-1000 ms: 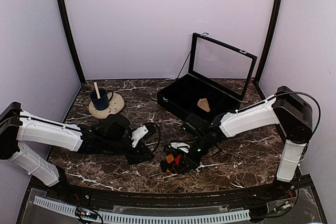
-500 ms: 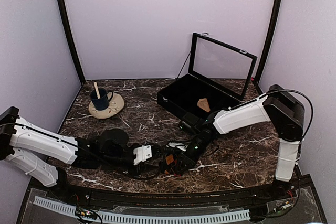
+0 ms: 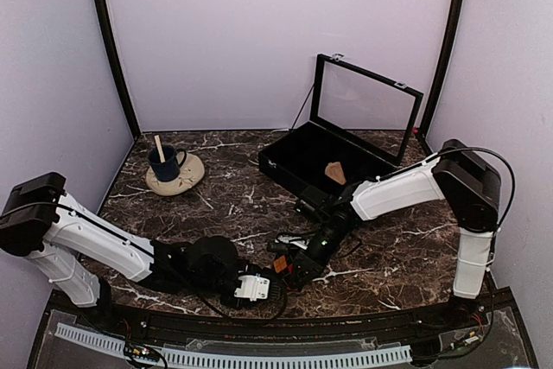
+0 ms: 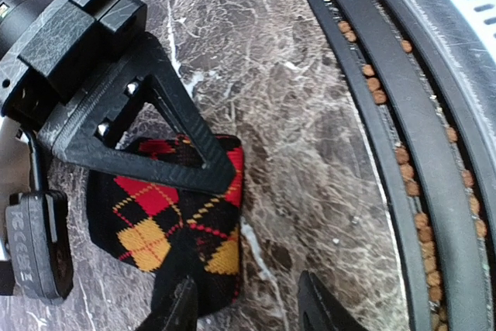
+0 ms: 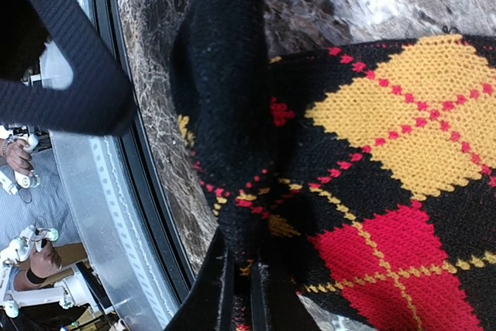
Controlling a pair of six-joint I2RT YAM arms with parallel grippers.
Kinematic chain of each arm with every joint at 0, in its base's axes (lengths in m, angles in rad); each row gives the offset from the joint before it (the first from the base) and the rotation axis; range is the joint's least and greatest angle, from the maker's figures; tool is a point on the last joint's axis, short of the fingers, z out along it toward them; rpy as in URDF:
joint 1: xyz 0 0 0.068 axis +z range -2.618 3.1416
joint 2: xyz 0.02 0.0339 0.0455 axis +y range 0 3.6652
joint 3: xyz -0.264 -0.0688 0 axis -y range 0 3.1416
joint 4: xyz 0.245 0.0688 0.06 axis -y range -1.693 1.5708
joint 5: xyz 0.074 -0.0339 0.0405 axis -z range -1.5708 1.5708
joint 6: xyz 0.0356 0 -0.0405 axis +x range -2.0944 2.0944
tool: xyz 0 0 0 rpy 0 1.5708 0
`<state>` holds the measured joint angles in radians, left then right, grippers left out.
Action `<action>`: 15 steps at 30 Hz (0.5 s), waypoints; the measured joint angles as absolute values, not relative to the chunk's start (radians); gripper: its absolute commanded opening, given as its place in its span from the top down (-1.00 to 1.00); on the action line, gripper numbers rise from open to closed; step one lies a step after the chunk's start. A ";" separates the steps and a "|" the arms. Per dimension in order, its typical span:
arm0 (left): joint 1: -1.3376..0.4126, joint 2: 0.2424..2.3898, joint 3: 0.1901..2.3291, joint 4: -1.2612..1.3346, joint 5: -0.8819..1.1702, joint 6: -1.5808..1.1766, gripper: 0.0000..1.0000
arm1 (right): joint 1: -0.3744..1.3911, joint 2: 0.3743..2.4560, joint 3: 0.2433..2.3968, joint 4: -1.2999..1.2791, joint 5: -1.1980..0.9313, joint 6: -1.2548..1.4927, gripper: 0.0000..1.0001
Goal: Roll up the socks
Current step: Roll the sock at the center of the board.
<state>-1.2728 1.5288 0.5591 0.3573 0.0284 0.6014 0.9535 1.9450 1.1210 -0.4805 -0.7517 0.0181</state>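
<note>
The black sock with red and orange argyle diamonds (image 3: 281,264) lies bunched on the marble table near its front edge. My right gripper (image 3: 292,270) is shut on a fold of this sock (image 5: 372,184), its fingers (image 5: 225,292) pinching the knit. In the left wrist view the same sock (image 4: 174,226) sits under the right gripper's black finger frame (image 4: 155,133). My left gripper (image 4: 248,312) is open, one tip over the sock's edge and the other over bare marble. From above, the left gripper (image 3: 257,287) sits just left of the sock. A tan sock (image 3: 334,172) lies in the black box.
A black display box (image 3: 294,162) with a raised glass lid (image 3: 367,103) stands at the back right. A blue mug (image 3: 166,163) with a wooden stick sits on a cream saucer (image 3: 186,179) at the back left. The table's front rail (image 4: 403,153) runs close beside the left gripper.
My left arm has swung toward the front edge and to the right, up to the argyle sock, and its jaws have widened. The right gripper stayed in place, still pinching the sock.
</note>
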 measured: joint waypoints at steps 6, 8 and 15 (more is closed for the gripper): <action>-1.281 1.594 0.592 0.394 -0.052 0.655 0.05 | 0.953 1.945 1.121 -0.481 -0.765 0.018 0.90; -1.282 1.616 0.606 0.398 -0.071 0.669 0.05 | 0.953 1.945 1.119 -0.480 -0.768 0.018 0.90; -1.282 1.662 0.623 0.416 -0.120 0.694 0.10 | 0.947 1.945 1.112 -0.481 -0.782 0.016 0.90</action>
<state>-1.2816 1.6623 0.6228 0.4156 -0.1196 0.6937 0.9474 1.9450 1.1122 -0.4812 -0.7822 0.0162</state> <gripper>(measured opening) 0.465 0.051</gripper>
